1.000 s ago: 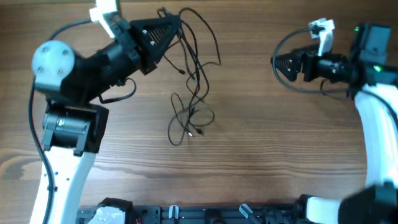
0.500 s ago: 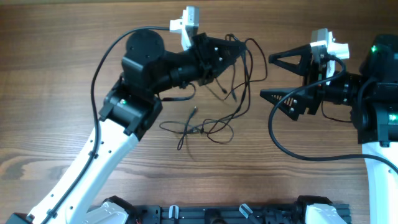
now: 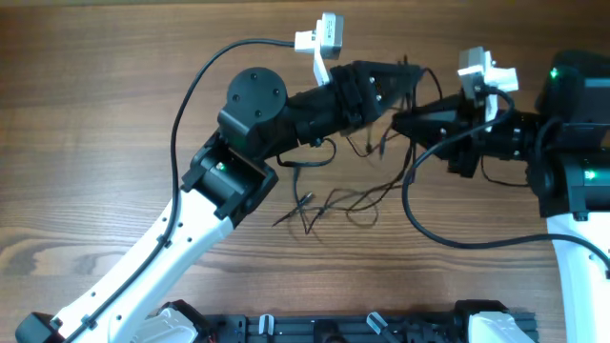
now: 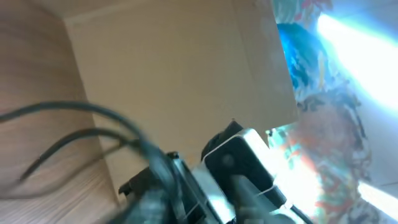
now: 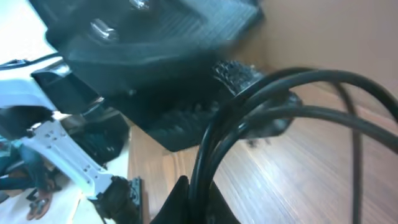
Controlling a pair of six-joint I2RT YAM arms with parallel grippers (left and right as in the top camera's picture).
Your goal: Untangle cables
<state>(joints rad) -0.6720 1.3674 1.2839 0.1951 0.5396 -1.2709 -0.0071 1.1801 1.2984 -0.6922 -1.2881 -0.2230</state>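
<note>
Wood table point(image 3: 105, 124). Cables point(image 5: 208, 146): strands lifted at grippers, rest trailed toward robot onto table. Right gripper point(image 3: 400, 118) clamped on strands. Left gripper point(image 3: 410, 78) just beside it, starting to open.

Overhead: straight down on the wood surface point(image 3: 95, 143), mid distance, left arm point(image 3: 257, 105) and right arm point(image 3: 572, 143) both in view. Left wrist: very close, tilted, blurred. Right wrist: very close, facing the left arm. All share the cables point(image 3: 355, 195).
</note>
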